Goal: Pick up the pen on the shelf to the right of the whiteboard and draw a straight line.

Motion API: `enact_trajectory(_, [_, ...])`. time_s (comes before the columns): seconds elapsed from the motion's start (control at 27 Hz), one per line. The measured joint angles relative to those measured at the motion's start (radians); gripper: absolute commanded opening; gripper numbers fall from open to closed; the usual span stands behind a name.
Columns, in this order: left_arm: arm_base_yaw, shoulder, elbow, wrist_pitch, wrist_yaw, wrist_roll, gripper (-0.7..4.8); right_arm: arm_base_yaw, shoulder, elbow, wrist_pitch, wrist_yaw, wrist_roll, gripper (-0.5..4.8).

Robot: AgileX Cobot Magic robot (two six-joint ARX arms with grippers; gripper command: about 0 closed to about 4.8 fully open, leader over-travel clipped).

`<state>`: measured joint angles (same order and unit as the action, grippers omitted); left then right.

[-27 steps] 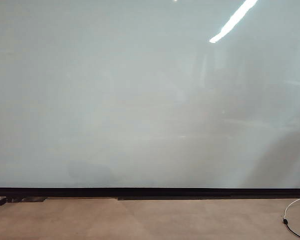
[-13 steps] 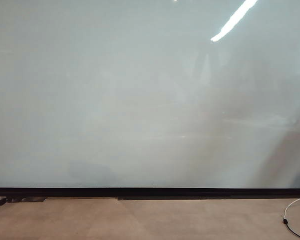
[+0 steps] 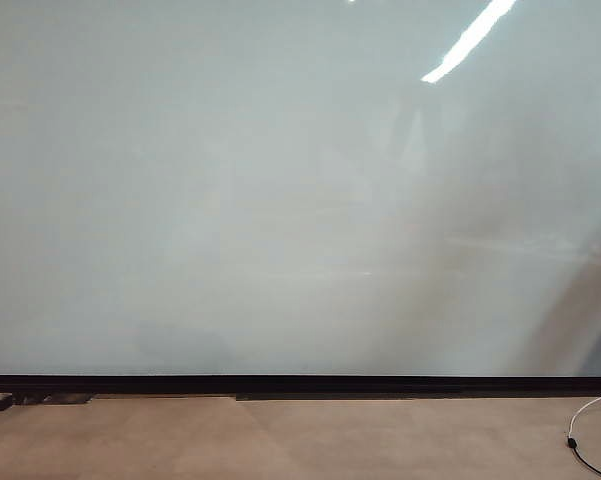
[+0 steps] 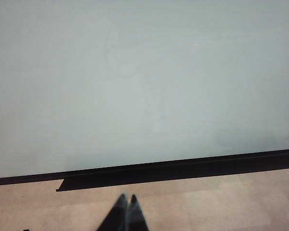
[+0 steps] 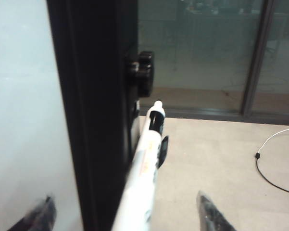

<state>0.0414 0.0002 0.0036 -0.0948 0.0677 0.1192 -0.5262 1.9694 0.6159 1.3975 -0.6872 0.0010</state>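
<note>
A: Where is the pen?

B: The pen (image 5: 143, 179) shows only in the right wrist view, a white barrel with a dark clip near its far end, lying close along the black frame (image 5: 96, 115) at the whiteboard's edge. I cannot tell what it rests on.

A: Is anything holding it?

B: No. The right pincer (image 5: 125, 216) has its two fingertips spread wide, one before the whiteboard (image 5: 24, 96) and one over the tan floor (image 5: 211, 159), with the pen's near end between them. Neither tip touches the barrel as far as I can see.

A: What else is near there?

B: A black knob (image 5: 142, 72) sticks out from the frame just beyond the pen's far end. A thin white cable (image 5: 274, 137) with a dark end lies on the floor, well apart from the pen. Glass panels stand behind.

A: And the left pincer?

B: The left pincer (image 4: 126, 204) has its dark tips pressed together, closed on nothing, over the floor in front of the board's black bottom strip (image 4: 182, 168).

A: The exterior view?

B: It shows the whiteboard's bare glossy face, a bright light streak (image 3: 470, 40) reflected on it, and no pincer
</note>
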Motion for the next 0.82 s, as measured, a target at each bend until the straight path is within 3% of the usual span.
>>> enact_trajectory(0.63, [0.0,0.0,0.0,0.0,0.0,0.0,-0.05,0.034,0.037,0.056,-0.001,0.063,0.0,3.53])
enact_trajectory(0.74, [0.0,0.0,0.0,0.0,0.0,0.0,-0.05,0.035,0.037,0.06,0.0,0.072,0.001,3.0])
enact_trajectory(0.82, [0.0,0.0,0.0,0.0,0.0,0.0,-0.05,0.034,0.037,0.06,0.0,0.079,0.001,3.0])
